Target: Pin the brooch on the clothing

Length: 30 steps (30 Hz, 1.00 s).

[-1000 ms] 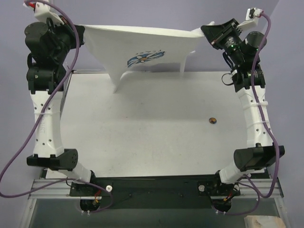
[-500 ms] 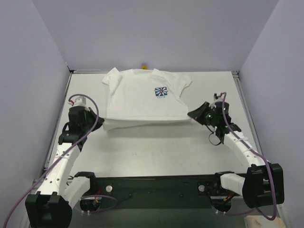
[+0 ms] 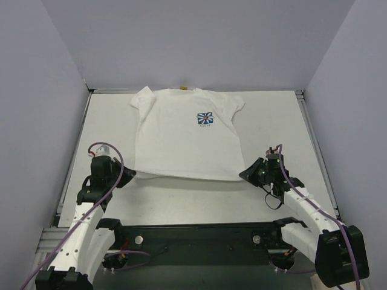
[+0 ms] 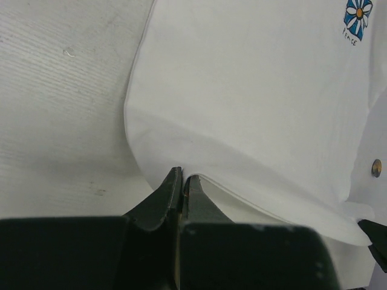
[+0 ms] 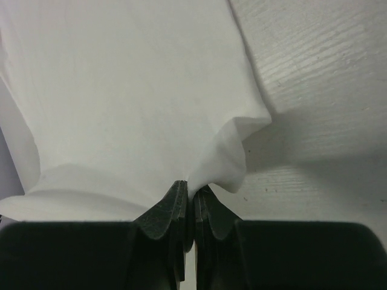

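Note:
The clothing [image 3: 184, 142], a white T-shirt with a blue daisy print [image 3: 205, 118], lies spread flat on the table, sleeves far and hem near. My left gripper [image 3: 126, 175] is shut on the hem's left corner; the left wrist view shows its jaws [image 4: 183, 177] pinching the shirt's edge [image 4: 254, 109]. My right gripper [image 3: 245, 175] is shut on the hem's right corner, the cloth [image 5: 139, 90] bunching into its jaws [image 5: 193, 186]. The brooch [image 4: 376, 167], a tiny round disc, lies just past the shirt's right side. In the top view I cannot make it out near the right arm.
Lilac walls [image 3: 54, 90] close in the grey table [image 3: 278, 121] on the left, far and right sides. A small yellow object [image 3: 183, 88] sits at the far edge by the collar. Both arm bases stand on the black rail [image 3: 193, 232] at the near edge.
A second ago the shirt hung stretched in the air between both raised grippers. Both arms have since lowered it and drawn the hem toward the near edge, laying the shirt out flat.

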Available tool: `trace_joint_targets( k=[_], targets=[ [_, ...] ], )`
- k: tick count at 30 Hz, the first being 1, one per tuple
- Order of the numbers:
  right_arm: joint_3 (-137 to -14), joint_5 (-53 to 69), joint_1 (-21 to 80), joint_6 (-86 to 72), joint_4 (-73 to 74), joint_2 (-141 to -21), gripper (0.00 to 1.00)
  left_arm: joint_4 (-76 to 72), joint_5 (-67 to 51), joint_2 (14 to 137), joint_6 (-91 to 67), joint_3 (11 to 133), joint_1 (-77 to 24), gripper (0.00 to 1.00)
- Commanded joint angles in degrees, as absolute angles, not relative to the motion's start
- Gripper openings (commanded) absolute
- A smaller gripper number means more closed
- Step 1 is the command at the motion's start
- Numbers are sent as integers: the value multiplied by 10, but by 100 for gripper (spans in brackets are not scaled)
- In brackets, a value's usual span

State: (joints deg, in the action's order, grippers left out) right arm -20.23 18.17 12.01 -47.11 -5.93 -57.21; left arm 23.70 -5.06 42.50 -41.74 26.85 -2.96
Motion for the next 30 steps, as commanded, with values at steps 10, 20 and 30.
trace_joint_targets(
  k=[10,20,30],
  targets=[
    [-230,113,119,-490,180,-468,0,358,-25,351,-468,292,-49,0],
    [-218,122,124,-501,245,-462,0,434,-28,367,-497,323,-98,0],
    [-214,129,130,-499,300,-456,0,493,-5,350,-530,319,-148,7]
  ],
)
